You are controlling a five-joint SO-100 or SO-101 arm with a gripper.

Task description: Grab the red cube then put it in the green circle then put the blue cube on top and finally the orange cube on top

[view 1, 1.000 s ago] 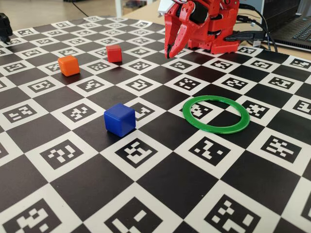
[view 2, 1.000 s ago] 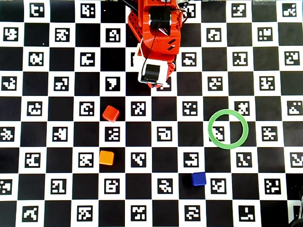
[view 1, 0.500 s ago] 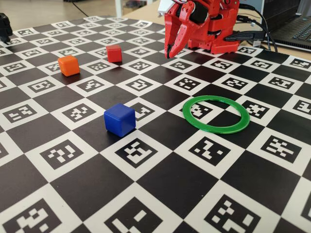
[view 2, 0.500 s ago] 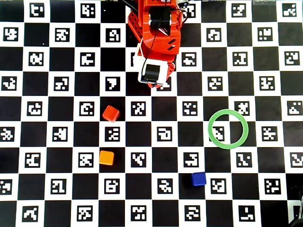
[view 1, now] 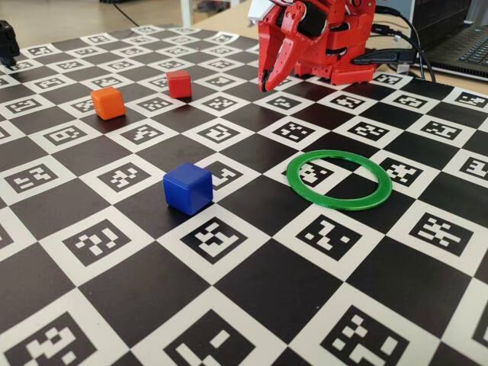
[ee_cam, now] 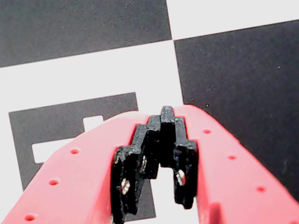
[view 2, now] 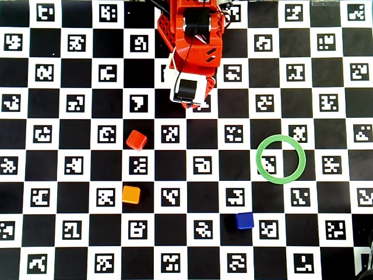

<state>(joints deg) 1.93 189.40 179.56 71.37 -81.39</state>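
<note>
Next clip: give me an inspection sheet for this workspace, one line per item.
Surface: checkerboard mat printed with markers, flat.
Job's things: red cube, orange cube and blue cube lie apart on the mat; green circle has no cube in it.
Clutter: nothing seen.
Grippers: pincer shut, holding nothing, above the mat near the arm's base.
Cables: black cables behind the base.
Surroundings: laptop at the far right in the fixed view.

Black-and-white checkered surface (view 2: 87, 175) with coded markers; red cube (view 2: 136, 140), orange cube (view 2: 131, 194), blue cube (view 2: 245, 220), green circle (view 2: 260, 170), red pincer (ee_cam: 161, 122) with black pads
</note>
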